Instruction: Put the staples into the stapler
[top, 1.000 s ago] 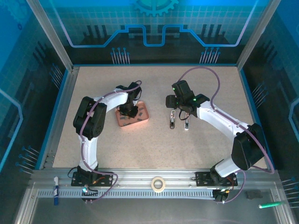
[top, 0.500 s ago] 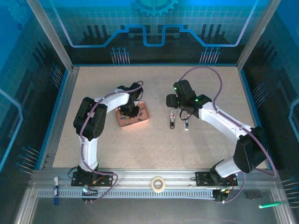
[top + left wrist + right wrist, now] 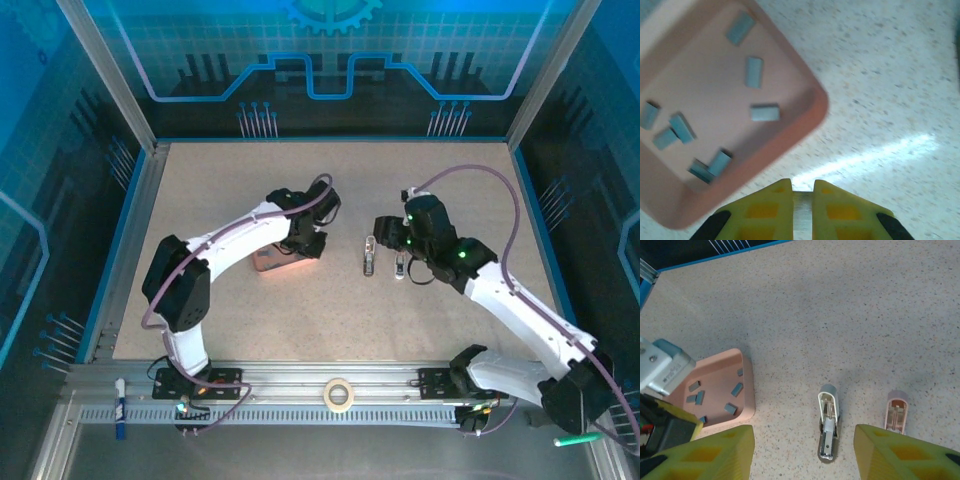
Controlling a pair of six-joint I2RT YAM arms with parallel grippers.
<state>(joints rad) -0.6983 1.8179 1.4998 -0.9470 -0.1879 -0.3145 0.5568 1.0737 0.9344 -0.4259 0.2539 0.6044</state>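
The stapler (image 3: 827, 427), small and grey-white, lies opened on the speckled table with its metal channel facing up; from above the stapler (image 3: 369, 255) sits near the table's middle. My right gripper (image 3: 803, 439) hovers open over it, one yellow finger on each side. My left gripper (image 3: 802, 189) is shut on a thin silvery strip of staples, just past the corner of the pink tray (image 3: 810, 120). Several more grey staples (image 3: 765, 112) lie loose in that tray. From above, my left gripper (image 3: 305, 243) hangs over the tray's right edge, left of the stapler.
A second small stapler (image 3: 896, 412), pink, lies open right of the grey one. A tape roll (image 3: 339, 394), a blue marker (image 3: 119, 408) and a green pen (image 3: 578, 438) rest on the near rail. Aluminium posts and blue walls frame the table.
My left gripper has risen from inside the tray and shifted right, toward the stapler. My right arm has drawn back toward the near right, still open above the stapler.
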